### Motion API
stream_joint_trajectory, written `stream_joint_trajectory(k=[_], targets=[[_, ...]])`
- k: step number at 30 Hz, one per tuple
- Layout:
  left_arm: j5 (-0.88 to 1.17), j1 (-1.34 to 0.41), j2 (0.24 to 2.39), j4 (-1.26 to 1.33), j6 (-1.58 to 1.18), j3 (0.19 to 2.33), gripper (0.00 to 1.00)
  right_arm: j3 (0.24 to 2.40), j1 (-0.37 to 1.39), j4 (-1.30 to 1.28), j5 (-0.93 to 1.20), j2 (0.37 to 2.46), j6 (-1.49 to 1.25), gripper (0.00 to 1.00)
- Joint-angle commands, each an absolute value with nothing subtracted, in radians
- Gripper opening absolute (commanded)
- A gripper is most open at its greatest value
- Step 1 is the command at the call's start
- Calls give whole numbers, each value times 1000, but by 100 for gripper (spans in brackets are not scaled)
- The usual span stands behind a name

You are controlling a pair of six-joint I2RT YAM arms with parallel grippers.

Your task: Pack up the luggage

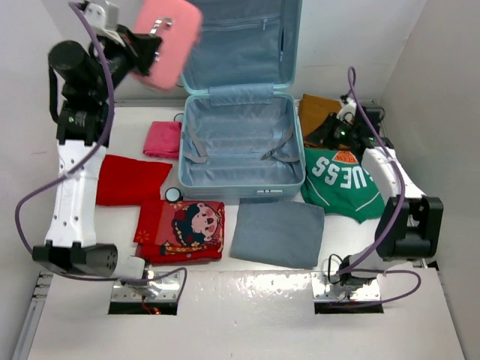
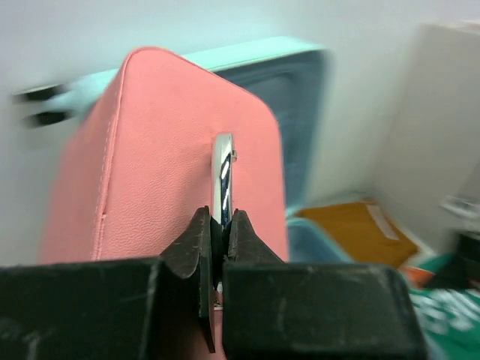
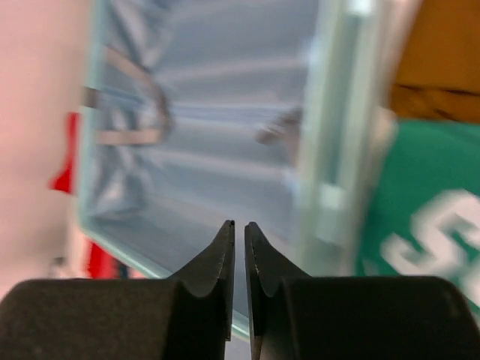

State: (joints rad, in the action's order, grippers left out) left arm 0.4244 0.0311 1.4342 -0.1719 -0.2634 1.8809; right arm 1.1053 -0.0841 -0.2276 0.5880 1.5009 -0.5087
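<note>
Two-arm scene, luggage open. The left claw [image 1: 148, 46] [image 2: 219, 219] is raised clear of the counter [image 1: 247, 300] and clenched on the bright metal handle [image 2: 223, 174] of a small pink boxy case [image 1: 169, 39] [image 2: 161, 157], which hangs beyond its fingertips.

The pale blue suitcase [image 1: 240, 187] [image 3: 334, 142] [image 2: 296, 79] lies open below and to the right of that claw, with the base flat on the counter, the lid upright against the back wall, and the strapped lining bare.

The right claw [image 1: 332, 132] [image 3: 238, 226] sits low just right of the suitcase rim, with its fingers pressed nearly together and nothing between them. A green GUESS shirt [image 1: 341, 184] [image 3: 420, 210] lies beside and nearer than this claw, and a mustard garment [image 1: 315, 109] lies beyond it.

Nearer than the suitcase lie a grey folded cloth [image 1: 277, 232] and a red cartoon-print cloth [image 1: 184, 229].
</note>
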Motion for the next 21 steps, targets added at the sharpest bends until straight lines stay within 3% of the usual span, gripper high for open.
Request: stream_joint_trajectory(k=[1,9,11,17,21], targets=[[477,-58,1376,-55,-305,1810,0,1181,-9,-22,647,1563,-756,9],[517,-179,1376,5,-617,1839,0,1234,129,265,652,1762,-1155,9],[540,-209,1376,5,-673,1761,0,1287,179,284,640,1825,-1221,9],[451,-322,1329,14,-623,1548,0,1515,348,307,582,1908,-1314,9],[391,-347,1328,14,-612,1539,0,1457,379,305,565,1879,-1373,9]])
